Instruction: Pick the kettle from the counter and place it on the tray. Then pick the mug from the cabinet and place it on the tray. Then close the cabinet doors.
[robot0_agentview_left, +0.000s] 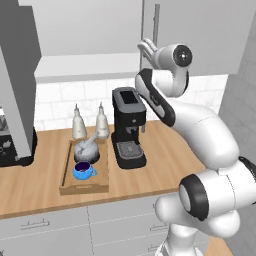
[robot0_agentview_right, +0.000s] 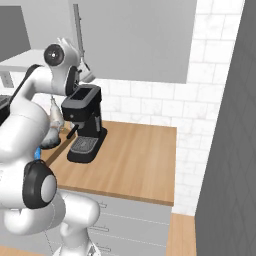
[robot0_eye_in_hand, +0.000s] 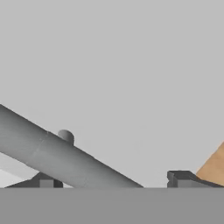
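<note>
The silvery kettle (robot0_agentview_left: 86, 148) and the blue mug (robot0_agentview_left: 83, 171) both stand in the light-wood tray (robot0_agentview_left: 67, 186) on the counter (robot0_agentview_left: 155, 167). The cabinet's left door (robot0_agentview_left: 17, 75) is swung open, showing the pale shelf (robot0_agentview_left: 85, 67). Its right door (robot0_agentview_left: 200, 35) lies flat across the front. My gripper (robot0_agentview_left: 145, 47) is raised to that door's lower left corner, at the bottom end of its bar handle (robot0_agentview_left: 156, 22). In the hand view the handle (robot0_eye_in_hand: 57, 155) crosses slantwise between the wide-apart tips of the open gripper (robot0_eye_in_hand: 113, 180), close to the door panel.
A black coffee machine (robot0_agentview_left: 128, 127) stands right of the tray, below my arm. Two pale bottles (robot0_agentview_left: 77, 122) stand behind the tray. A dark appliance (robot0_agentview_left: 15, 145) sits at the counter's left end. A tall grey panel (robot0_agentview_right: 230, 150) bounds the right side.
</note>
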